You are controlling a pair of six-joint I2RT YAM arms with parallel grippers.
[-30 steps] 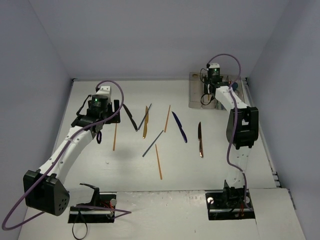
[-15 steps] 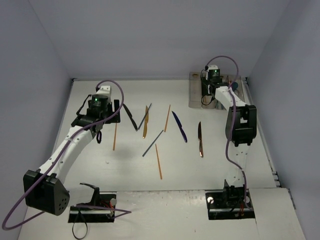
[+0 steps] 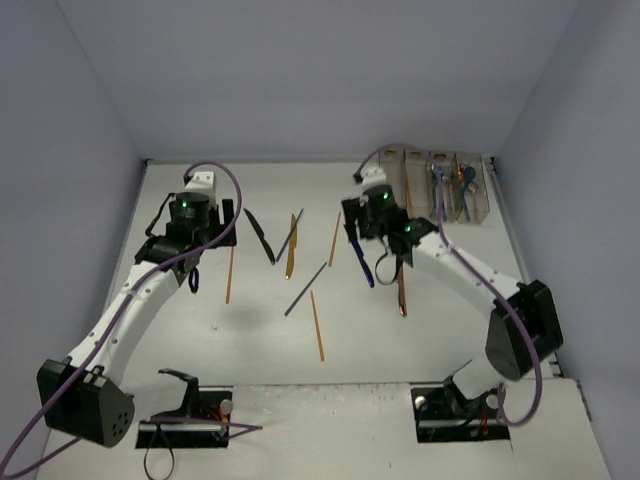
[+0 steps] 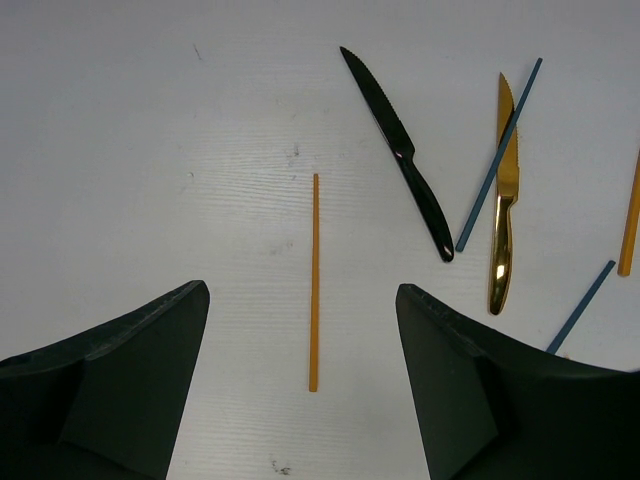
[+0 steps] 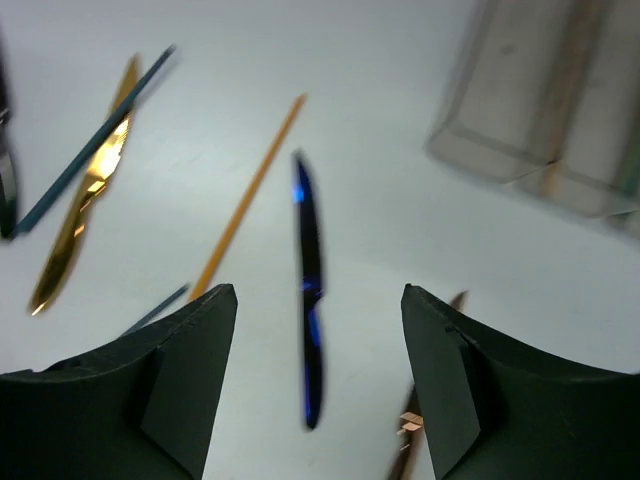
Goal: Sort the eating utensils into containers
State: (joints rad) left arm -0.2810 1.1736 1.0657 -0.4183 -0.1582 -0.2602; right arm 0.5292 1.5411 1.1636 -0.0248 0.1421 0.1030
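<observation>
Both claws were released and empty, jaws spread wide, each lined up over a pick.

Left gripper (image 4: 300, 335) hung over the left part of the table (image 3: 400, 340), jaws straddling an orange chopstick (image 4: 314, 280) lying flat and running straight up the gap. That alignment looked deliberate: fingers either side of the thin shaft, closing across it. The black knife (image 4: 400, 155), gold knife (image 4: 505, 200) and blue chopstick (image 4: 498, 155) lay off to its right, clear of the jaws. The blue chopstick crossed over or under the gold knife's blade; I couldn't tell which.

Right gripper (image 5: 317, 300) was moving fast over mid-table with a blue knife (image 5: 308, 300) centred between its fingers, lengthwise to the gap. A second orange chopstick (image 5: 245, 200) lay just beside it to the left, not touching, and a copper knife (image 5: 405, 450) poked in near the right finger. My worry was that finger clipping it on descent.

The containers (image 3: 415, 175) stood at the far right corner, well apart from both targets. The two right compartments held a few utensils; the second from left held an orange chopstick, and the leftmost looked empty. About eight pieces were on the table, so I'd have called it not yet halfway.
</observation>
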